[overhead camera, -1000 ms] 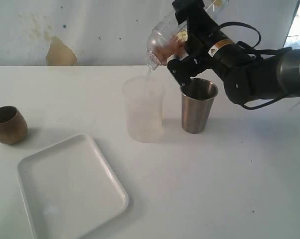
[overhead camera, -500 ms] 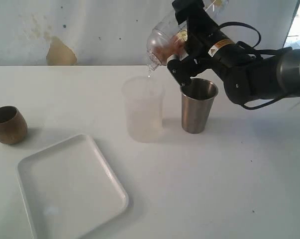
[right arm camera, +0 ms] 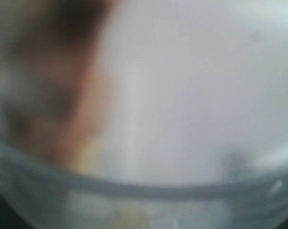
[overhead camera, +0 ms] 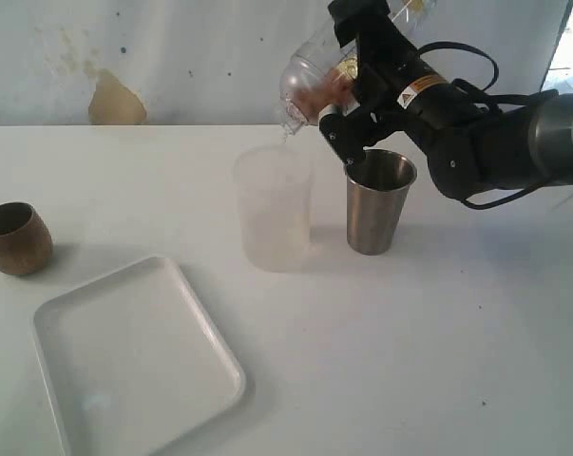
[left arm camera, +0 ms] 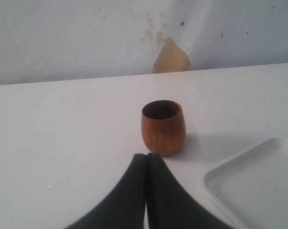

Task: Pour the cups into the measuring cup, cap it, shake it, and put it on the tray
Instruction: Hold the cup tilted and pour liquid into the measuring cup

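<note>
Right gripper (overhead camera: 341, 84) is clamped around a clear container (overhead camera: 303, 74), held high and tipped, mouth down over the frosted cup (overhead camera: 275, 204). The steel tumbler (overhead camera: 378, 201) stands just right of it. Left gripper (left arm camera: 146, 160) is pinched together, empty, with the wooden cup (left arm camera: 164, 126) just beyond. The tray (overhead camera: 124, 351) lies near left.

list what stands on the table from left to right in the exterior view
wooden cup → white tray → frosted cup → steel tumbler; the tilted clear tumbler held above overlaps the last two, so it is left out
</note>
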`<state>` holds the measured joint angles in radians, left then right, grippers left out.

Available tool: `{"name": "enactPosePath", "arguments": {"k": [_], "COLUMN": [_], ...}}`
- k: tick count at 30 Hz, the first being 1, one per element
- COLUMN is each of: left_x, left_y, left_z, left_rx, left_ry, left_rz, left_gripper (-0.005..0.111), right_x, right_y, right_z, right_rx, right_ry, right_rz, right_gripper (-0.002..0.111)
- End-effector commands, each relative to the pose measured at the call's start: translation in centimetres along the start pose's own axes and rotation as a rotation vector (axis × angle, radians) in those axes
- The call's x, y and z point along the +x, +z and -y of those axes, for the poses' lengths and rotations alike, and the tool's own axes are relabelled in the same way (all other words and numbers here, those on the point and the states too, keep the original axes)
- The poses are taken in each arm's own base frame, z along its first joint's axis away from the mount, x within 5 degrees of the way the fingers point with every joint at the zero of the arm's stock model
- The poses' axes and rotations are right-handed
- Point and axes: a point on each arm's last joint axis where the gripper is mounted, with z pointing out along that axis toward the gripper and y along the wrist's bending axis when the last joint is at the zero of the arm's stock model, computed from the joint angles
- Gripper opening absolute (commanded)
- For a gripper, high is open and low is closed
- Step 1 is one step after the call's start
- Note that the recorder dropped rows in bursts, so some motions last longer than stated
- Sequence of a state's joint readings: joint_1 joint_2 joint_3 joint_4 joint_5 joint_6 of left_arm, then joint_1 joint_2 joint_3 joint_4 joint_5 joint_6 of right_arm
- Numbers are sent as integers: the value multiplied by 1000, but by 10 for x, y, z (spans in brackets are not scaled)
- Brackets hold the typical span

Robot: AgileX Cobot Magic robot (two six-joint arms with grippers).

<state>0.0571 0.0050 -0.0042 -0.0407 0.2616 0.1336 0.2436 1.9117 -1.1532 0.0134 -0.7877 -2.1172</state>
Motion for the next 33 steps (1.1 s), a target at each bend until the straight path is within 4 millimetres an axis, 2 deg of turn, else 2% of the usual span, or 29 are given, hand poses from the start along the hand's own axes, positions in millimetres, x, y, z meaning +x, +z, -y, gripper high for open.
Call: {"name": "enactPosePath", "arguments": {"k": [1, 33], "left_x": [1, 1], "left_y": [0, 0], "left_z": [0, 0], "left_rx": [-1, -1], "left_ry": [1, 1], "left_rz": [6, 6], "left_gripper": [0, 0], "right_x": [9, 10], "right_y": [0, 0], "right_z": [10, 12], "right_rx": [50, 74], "right_ry": [-7, -9], "right_rz": [-48, -61], "right_gripper": [0, 0]}}
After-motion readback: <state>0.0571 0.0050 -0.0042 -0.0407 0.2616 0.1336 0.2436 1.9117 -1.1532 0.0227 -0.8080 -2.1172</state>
